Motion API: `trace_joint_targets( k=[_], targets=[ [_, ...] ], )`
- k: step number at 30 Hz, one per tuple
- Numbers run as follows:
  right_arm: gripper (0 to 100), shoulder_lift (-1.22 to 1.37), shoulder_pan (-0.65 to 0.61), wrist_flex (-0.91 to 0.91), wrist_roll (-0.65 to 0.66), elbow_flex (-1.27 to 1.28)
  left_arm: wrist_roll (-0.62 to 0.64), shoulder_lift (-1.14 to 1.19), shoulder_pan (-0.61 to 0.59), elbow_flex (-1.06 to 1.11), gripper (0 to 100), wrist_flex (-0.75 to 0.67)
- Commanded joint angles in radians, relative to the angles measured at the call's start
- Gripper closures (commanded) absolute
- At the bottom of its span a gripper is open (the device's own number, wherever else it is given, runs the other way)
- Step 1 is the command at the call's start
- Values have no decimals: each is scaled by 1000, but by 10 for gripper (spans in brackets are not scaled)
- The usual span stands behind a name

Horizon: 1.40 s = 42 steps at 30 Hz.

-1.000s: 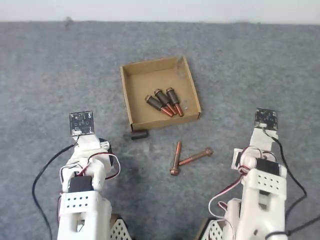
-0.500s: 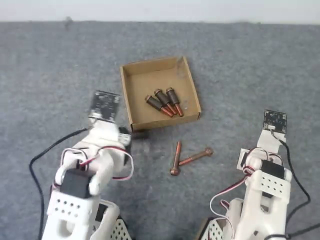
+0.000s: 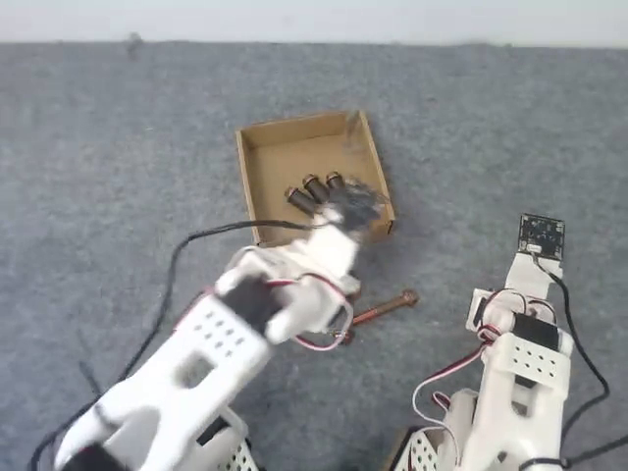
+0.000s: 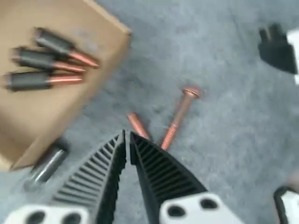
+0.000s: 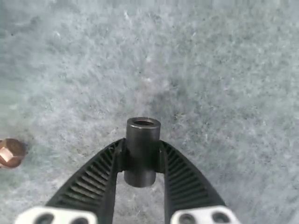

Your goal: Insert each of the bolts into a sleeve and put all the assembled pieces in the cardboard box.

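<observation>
Sleeve [image 5: 142,161] tight in right hand [image 5: 141,144], long axis forward, bore outward; left hand [image 4: 127,135] closed, empty.

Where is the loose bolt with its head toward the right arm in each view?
High view: the bolt lies on the mat between the arms, near the cardboard box.
Left wrist view: the bolt lies just beyond the left gripper.
Right wrist view: probably its head, at the edge, beside the right gripper holding a sleeve.
Shared landmark: the cardboard box, high and left wrist.
</observation>
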Motion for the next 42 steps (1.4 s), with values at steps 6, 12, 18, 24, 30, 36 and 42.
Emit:
trace_joint_targets(
  k=[6,12,18,24,30,36,42],
  targets=[
    [986,2,81,-27,23,-17,-203,203,66,62,987,-287],
    [986,4,81,-51,25,-14,-199,212,68,96,905,-345],
    [986,4,81,-51,25,-14,-203,215,72,93,871,-347],
    [986,4,81,-53,25,-17,-203,400,100,-28,870,-331],
    [986,2,81,-53,25,-18,-203,638,106,-252,870,-236],
    [986,2,82,-53,25,-18,-203,740,173,-361,869,-173],
    [986,1,82,-53,25,-18,-203,816,180,-429,867,-172]
  ],
)
